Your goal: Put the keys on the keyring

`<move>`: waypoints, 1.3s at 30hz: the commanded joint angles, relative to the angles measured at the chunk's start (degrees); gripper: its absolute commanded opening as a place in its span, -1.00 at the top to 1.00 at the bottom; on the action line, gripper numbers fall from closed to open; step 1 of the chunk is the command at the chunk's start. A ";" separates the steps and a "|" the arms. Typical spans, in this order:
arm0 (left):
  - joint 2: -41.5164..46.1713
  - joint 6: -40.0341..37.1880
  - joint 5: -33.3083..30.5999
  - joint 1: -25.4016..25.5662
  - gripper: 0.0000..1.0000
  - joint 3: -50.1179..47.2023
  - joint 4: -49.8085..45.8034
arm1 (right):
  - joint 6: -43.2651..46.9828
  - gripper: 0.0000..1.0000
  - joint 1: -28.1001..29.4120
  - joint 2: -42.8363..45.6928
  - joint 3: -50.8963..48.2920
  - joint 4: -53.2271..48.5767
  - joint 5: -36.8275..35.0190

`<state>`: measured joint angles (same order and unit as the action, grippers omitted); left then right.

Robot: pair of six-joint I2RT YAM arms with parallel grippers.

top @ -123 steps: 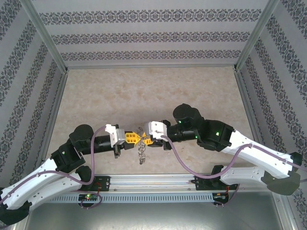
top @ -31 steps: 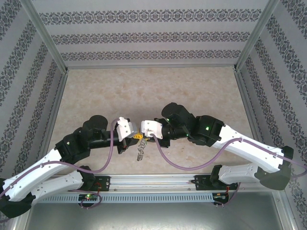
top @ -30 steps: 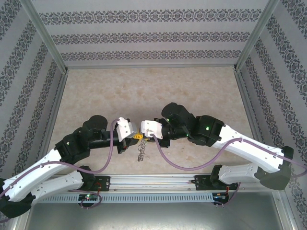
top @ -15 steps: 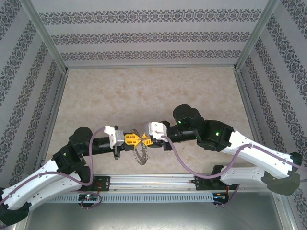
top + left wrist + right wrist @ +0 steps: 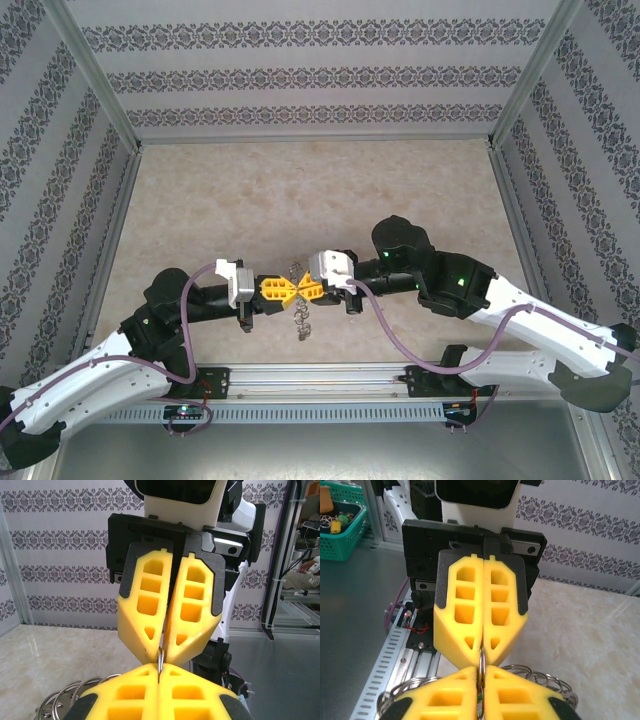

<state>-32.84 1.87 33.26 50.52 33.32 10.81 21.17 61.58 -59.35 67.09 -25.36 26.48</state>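
Left gripper (image 5: 284,290), right gripper (image 5: 297,291) tip to tip, both clenched on keyring (image 5: 302,318) wire between them. Rest dangles below tips, above desk (image 5: 300,200). Two-sided pinch likely steadies ring for threading.

A beige marbled table (image 5: 300,190) is seen beneath and beyond the fingers (image 5: 272,290). It is enclosed on three sides by walls (image 5: 320,75) papered in grey ornamental bands, and silver frame posts (image 5: 92,75) are set at the far corners. Behind the fingers, along the near edge, a white slotted strip (image 5: 320,412) is laid. In the right wrist view, a green basket (image 5: 345,540) filled with small objects is placed up and left of the fingers, on a dark grey surface (image 5: 355,605).
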 commanded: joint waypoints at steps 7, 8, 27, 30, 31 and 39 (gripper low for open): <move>0.42 1.57 1.09 0.19 1.00 1.27 7.85 | -0.96 1.00 -0.96 0.25 -1.48 0.75 0.80; 0.33 0.89 0.43 0.12 1.00 2.04 5.72 | -0.66 1.00 -1.00 0.23 -1.40 0.30 0.55; -9.92 -13.37 -13.18 0.37 1.00 16.25 -29.63 | 2.57 1.00 0.29 -4.13 3.60 -6.06 -5.12; -6.16 -11.55 -10.35 0.36 1.00 13.41 -23.92 | 1.59 0.79 0.23 -3.24 2.43 -5.13 -4.67; -4.43 -10.56 -8.52 0.36 1.00 12.01 -20.87 | 0.97 0.70 -0.03 -2.71 1.78 -4.46 -4.00; -1.25 -6.54 -2.53 0.35 1.00 7.80 -8.51 | -1.21 0.62 -1.19 -1.75 0.40 -2.47 -1.10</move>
<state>-34.15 -6.98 27.59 50.57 41.45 -7.01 21.10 60.58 -61.47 67.92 -29.50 23.09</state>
